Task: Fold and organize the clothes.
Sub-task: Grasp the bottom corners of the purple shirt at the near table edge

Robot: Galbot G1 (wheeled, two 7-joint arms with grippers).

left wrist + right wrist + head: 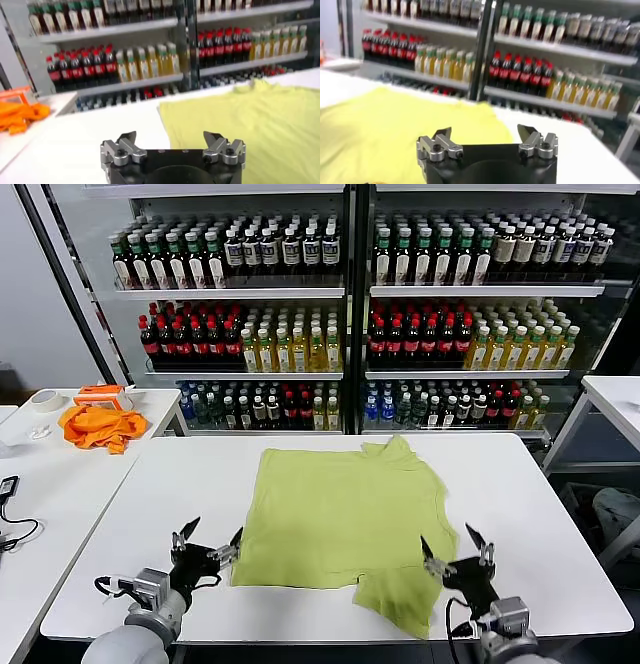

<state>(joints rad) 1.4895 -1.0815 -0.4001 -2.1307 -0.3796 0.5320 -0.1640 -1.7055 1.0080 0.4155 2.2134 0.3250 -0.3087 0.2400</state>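
The T-shirt is spread flat on the middle of the white table. The left gripper is held just off the shirt's near left corner, jaws apart and empty. The right gripper is poised by the shirt's near right edge, jaws likewise apart and empty.

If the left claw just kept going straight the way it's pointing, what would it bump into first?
Probably the table top: the open left gripper slants down towards bare table, just beside the lime T-shirt; far beyond stand the bottle shelves. Depth is uncertain.
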